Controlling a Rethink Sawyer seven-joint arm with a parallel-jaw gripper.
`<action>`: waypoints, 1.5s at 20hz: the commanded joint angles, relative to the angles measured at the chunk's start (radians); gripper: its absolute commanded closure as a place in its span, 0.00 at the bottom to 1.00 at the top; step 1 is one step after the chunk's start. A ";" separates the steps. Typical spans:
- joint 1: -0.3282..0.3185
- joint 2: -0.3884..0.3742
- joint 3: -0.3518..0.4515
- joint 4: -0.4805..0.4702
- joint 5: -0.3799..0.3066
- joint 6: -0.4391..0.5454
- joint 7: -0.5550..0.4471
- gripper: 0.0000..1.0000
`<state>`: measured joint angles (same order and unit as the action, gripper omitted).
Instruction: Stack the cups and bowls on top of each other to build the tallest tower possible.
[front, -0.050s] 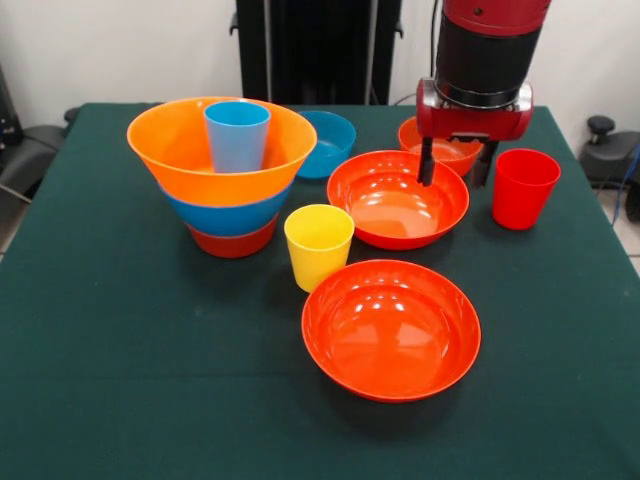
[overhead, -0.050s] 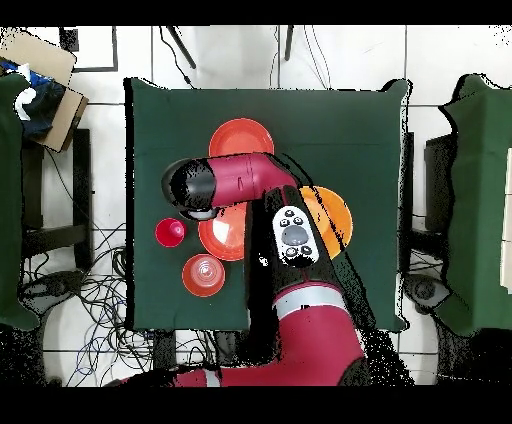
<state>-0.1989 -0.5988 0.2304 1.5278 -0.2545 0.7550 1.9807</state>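
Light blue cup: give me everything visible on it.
The light blue cup is a small tapered tumbler of smooth, matte-looking plastic, upright, mouth up and apparently empty. It stands inside the huge orange bowl, its rim rising above that bowl's rim, its base hidden by the bowl's wall. That bowl tops a nested pile over a blue bowl and a red-orange bowl. Nothing else touches it; the claw hangs well apart. The arm hides it overhead.

One camera faces the table (front, -0.050s: 100, 380) from across it; another looks straight down on it.
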 joint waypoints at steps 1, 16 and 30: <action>0.026 0.082 -0.015 -0.019 0.022 -0.079 0.165 0.00; 0.026 0.209 -0.042 -0.098 0.016 -0.183 0.119 0.00; 0.038 0.199 -0.051 -0.095 0.030 -0.181 0.114 0.00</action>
<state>-0.1809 -0.4181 0.1736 1.4913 -0.2372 0.6279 1.9807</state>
